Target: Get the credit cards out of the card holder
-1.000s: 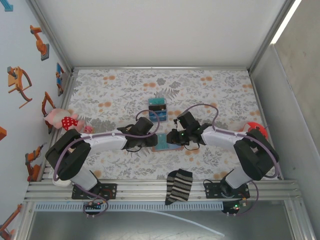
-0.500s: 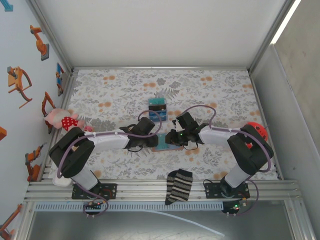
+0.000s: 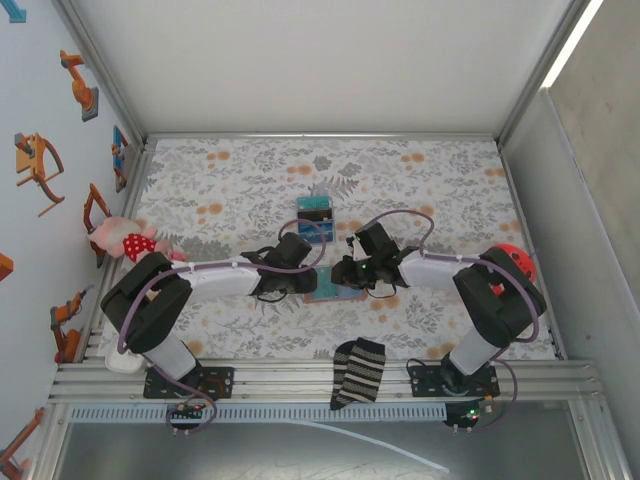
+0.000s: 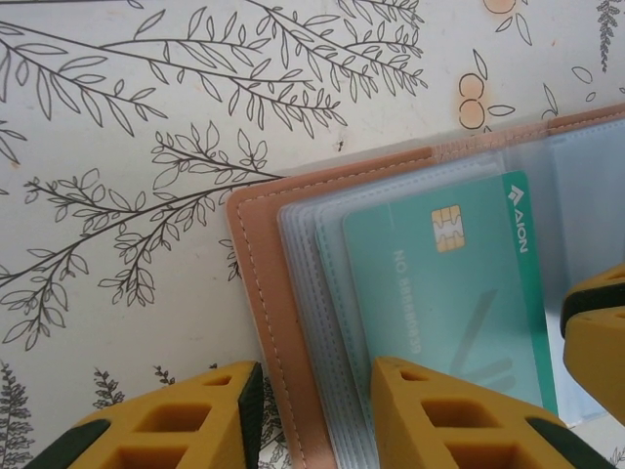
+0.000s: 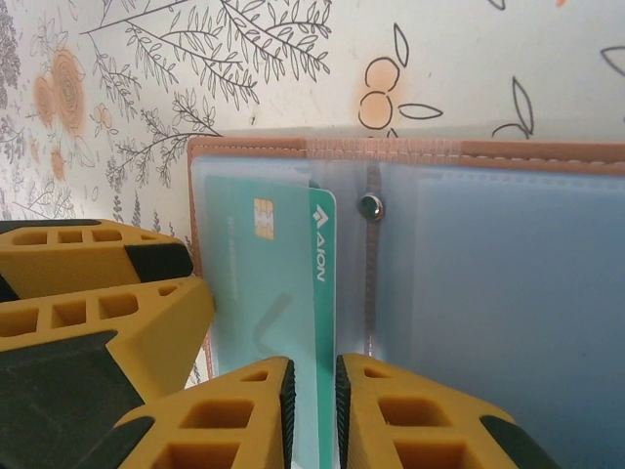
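- Right now the right gripper (image 5: 312,420) has its two yellow fingers drawn almost together on the near edge of a teal credit card (image 5: 269,293), closing but not yet gripping it
- The card carries a gold chip and white lettering, and lies partly under a clear plastic sleeve on the left half of the card holder (image 5: 439,151)
- Spread apart, the left gripper (image 4: 314,391) straddles the holder's tan stitched edge; one finger rests on the sleeves over the card and the other sits on the cloth just beside the holder, so it is not clamped on anything
- The holder lies opened flat on the floral tablecloth (image 3: 420,180), light-blue sleeves up, with a small metal snap (image 5: 369,206) along its middle fold
- From above, both arms meet over the holder near the table's middle
- A blue and black box (image 3: 315,215) stands just beyond them
- A striped sock (image 3: 358,372) lies at the near edge, a pink plush toy (image 3: 125,240) at the left edge, and a red object (image 3: 510,255) at the right
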{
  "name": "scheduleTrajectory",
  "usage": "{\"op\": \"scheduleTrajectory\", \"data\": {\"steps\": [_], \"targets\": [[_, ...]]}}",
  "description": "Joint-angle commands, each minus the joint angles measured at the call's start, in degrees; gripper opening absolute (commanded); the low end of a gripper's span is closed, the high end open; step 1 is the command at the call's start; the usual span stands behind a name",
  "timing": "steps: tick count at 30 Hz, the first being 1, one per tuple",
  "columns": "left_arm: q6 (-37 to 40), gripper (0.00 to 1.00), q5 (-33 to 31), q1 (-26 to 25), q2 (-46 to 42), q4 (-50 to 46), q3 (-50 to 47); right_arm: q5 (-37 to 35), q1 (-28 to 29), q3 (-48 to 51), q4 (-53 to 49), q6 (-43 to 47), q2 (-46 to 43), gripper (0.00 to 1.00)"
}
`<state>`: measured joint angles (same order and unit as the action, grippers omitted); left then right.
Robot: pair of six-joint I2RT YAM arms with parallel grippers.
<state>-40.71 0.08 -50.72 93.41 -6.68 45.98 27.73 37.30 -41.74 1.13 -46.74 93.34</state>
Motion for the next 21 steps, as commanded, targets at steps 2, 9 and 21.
{"op": "scheduleTrajectory", "data": {"steps": [2,9,21], "targets": [[1.34,0.34,0.56,-0.35,1.16,-2.44,1.17,1.85,-0.21,1.04,3.09,-1.39,1.56,0.18],[1.46,0.33,0.76,-0.35,1.53,-2.54,1.24,2.16,-0.21,1.09,4.02,-1.61,2.55,0.17],[1.31,0.29,0.47,-0.35,2.13,-2.83,1.31,2.87,-0.56,1.74,5.69,-2.20,1.68,0.00]]}}
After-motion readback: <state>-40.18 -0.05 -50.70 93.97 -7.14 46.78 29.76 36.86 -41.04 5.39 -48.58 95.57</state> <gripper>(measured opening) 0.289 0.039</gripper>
